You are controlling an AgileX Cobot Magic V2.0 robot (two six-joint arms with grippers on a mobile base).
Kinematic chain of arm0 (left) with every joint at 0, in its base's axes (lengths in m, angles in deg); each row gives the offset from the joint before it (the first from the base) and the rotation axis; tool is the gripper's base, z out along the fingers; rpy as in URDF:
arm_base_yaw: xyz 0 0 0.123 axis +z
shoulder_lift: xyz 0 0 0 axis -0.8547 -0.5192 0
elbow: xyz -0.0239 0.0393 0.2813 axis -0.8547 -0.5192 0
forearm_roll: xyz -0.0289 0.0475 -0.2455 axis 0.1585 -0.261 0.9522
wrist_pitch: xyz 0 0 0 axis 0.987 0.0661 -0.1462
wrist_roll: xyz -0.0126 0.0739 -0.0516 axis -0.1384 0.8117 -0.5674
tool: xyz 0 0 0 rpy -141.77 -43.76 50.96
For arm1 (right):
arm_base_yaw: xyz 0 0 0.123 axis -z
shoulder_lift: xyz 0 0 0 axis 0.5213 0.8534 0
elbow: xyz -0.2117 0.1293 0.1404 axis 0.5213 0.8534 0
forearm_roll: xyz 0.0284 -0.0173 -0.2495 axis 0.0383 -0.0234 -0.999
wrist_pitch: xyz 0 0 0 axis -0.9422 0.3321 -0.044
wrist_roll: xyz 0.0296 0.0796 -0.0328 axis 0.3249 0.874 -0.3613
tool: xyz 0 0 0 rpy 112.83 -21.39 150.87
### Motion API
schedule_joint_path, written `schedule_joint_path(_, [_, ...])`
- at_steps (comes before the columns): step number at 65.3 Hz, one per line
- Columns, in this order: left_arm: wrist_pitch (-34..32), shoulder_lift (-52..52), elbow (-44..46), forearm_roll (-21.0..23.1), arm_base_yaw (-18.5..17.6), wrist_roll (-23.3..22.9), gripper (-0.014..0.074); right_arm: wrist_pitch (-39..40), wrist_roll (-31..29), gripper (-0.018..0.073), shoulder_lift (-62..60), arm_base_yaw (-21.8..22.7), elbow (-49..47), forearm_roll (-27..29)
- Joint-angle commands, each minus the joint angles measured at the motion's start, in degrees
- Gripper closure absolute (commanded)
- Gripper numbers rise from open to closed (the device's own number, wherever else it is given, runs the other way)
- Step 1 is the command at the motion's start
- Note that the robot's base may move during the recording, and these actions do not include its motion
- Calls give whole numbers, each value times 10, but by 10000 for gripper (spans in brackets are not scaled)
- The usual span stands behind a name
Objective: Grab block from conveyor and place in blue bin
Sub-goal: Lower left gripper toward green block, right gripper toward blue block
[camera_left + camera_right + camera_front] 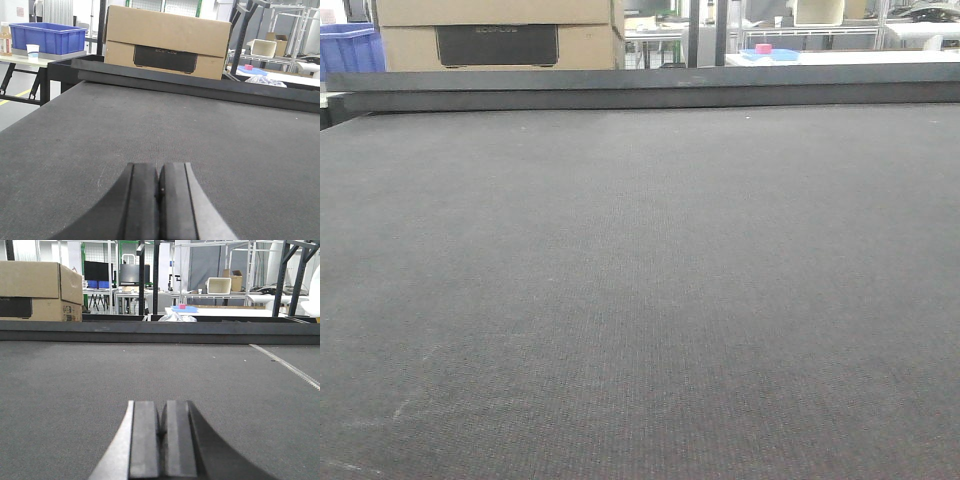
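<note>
No block on the conveyor [640, 300] yet — left gripper [159, 175] and right gripper [162, 415] both pressed together, empty. We'd spread one early; blue bin [47, 36] sits upper left.

Conveyor [640, 300]: wide, flat belt of dark grey woven texture, with a raised dark rail [640, 95] along its far edge. Blue bin [47, 40]: open-topped, upright, beyond the far-left corner.

Cardboard box [167, 42] closed, dark panel on front face. White paper cup [32, 51] upright on pale tabletop [15, 59] at far left. Yellow line [15, 96] on floor below. Crumpled clear plastic [177, 317] further back. White tub [219, 285] among metal racks [295, 270]. Dark monitor [96, 271] in background.
</note>
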Motion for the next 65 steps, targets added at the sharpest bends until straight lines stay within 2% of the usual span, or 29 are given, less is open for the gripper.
schedule_joint_path(1, [-10,2,1,0,2,1,707,11,0,721,-2,2,0,-4])
schedule_joint_path(42, [-10,2,1,0,2,1,707,11,0,721,-2,2,0,-4])
schedule_joint_path(56, [-10,2,1,-86,2,1,707,12,0,721,-2,2,0,-4])
schedule_joint_path(65, [-22,2,1,-90,2,1,707,25,0,721,-2,2,0,-4])
